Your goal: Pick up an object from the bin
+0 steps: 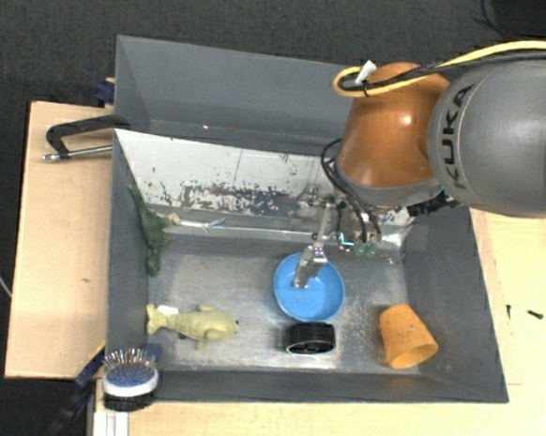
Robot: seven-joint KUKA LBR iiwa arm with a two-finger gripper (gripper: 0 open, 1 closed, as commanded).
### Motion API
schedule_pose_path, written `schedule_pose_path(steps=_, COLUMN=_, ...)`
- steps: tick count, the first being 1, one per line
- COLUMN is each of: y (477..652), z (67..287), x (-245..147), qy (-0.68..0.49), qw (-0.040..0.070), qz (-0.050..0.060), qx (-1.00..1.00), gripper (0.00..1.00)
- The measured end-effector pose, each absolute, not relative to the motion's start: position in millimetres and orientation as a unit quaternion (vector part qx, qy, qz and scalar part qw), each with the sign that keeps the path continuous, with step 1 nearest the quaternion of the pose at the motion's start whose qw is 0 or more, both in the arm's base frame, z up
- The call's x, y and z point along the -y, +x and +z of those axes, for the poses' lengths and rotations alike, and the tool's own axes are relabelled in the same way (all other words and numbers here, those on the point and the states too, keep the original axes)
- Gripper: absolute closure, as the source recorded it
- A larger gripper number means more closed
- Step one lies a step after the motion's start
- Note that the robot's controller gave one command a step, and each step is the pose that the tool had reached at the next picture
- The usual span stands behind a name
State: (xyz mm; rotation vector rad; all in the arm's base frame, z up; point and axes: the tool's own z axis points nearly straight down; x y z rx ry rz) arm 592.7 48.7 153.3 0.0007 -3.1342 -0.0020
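Approach step by the look of it, with gripper (304,277) low over blue round dish (318,301) mid-bin, near black wheel (310,338) and orange cup (406,336), grip width impossible to tell, nothing visibly held; next, probably straddling the dish's edge and closing.

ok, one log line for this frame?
gripper over blue round dish, centre of bin | hold: unconfirmed | nearest: black wheel, orange cup | left: yellow fish toy
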Motion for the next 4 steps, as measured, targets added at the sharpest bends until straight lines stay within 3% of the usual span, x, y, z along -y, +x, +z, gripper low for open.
schedule_pose_path(steps=1, y=564.0, z=74, x=-3, qy=0.293, qw=-0.004, qz=-0.001, qx=0.956, gripper=0.00)
schedule_pose_path(steps=2, y=566.9, z=77, x=-4, qy=0.293, qw=-0.009, qz=0.000, qx=0.956, gripper=1.00)
schedule_pose_path(steps=3, y=560.0, z=87, x=64, qy=0.198, qw=-0.004, qz=0.001, qx=0.980, gripper=1.00)
schedule_pose_path(steps=4, y=563.3, z=239, x=74, qy=0.257, qw=-0.008, qz=0.003, qx=0.966, gripper=1.00)
